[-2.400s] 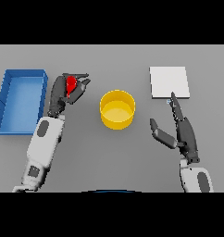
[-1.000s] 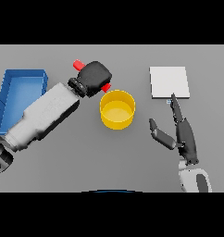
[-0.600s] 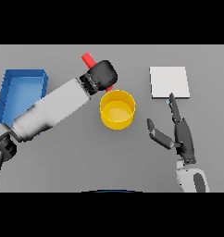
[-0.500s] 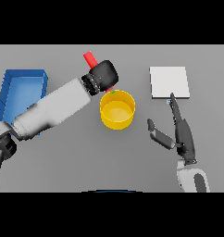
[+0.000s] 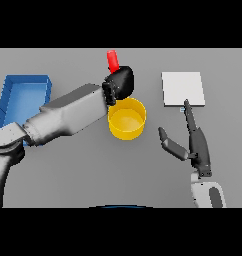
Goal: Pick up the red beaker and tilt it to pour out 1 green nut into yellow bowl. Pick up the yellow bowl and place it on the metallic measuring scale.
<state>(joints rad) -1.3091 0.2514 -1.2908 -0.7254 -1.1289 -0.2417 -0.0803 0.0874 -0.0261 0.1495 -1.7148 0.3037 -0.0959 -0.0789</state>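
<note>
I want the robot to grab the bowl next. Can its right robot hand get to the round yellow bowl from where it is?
Probably yes. The right robot hand is open beside the round yellow bowl, with bare grey table between them. The left robot hand, holding the red beaker, hangs over the bowl's far rim, not the near side.

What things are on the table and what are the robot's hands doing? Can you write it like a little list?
left hand: curled round the red beaker, held over the far rim of the bowl
yellow bowl: on the table, middle
right hand: open, fingers straight, holds nothing
scale: far right
blue tray: far left
</note>
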